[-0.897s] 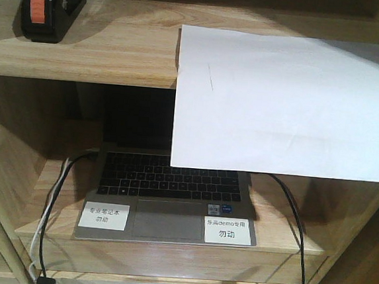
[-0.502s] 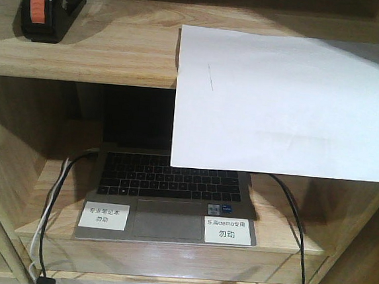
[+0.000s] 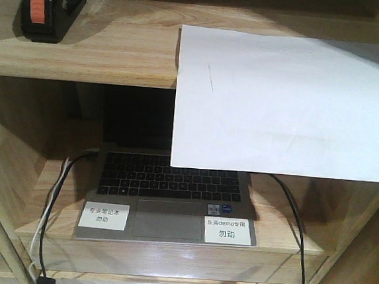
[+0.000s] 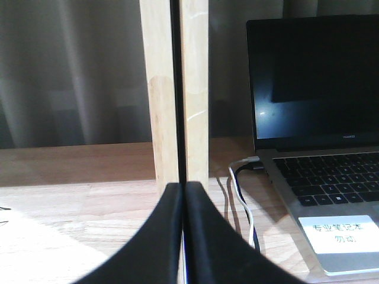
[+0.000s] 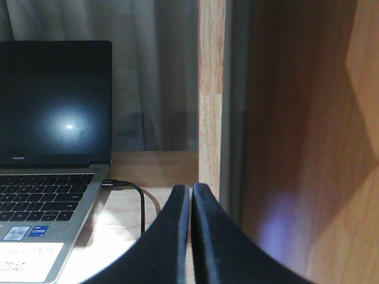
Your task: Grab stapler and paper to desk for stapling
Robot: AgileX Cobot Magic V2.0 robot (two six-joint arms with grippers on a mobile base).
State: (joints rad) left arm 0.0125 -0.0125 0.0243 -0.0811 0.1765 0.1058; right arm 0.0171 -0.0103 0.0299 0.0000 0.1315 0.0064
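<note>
We note the stapler (image 3: 45,10) at far left of the upper shelf (image 3: 117,52); the paper (image 3: 286,104) lies well to its right, overhanging the edge above the laptop (image 3: 172,193). Left gripper (image 4: 182,192) and right gripper (image 5: 190,192): jaws pressed together, holding nothing.

We see our left gripper (image 4: 182,190) and right gripper (image 5: 191,190) only as blurred black fingers, cut off at the bottom edge. To the right of the left gripper the laptop (image 4: 314,118) runs out of frame, and to the left of the right gripper it does too. In the front view the stapler (image 3: 45,6) loses its top to the edge, and the paper (image 3: 286,104) hides part of the laptop's screen.
</note>
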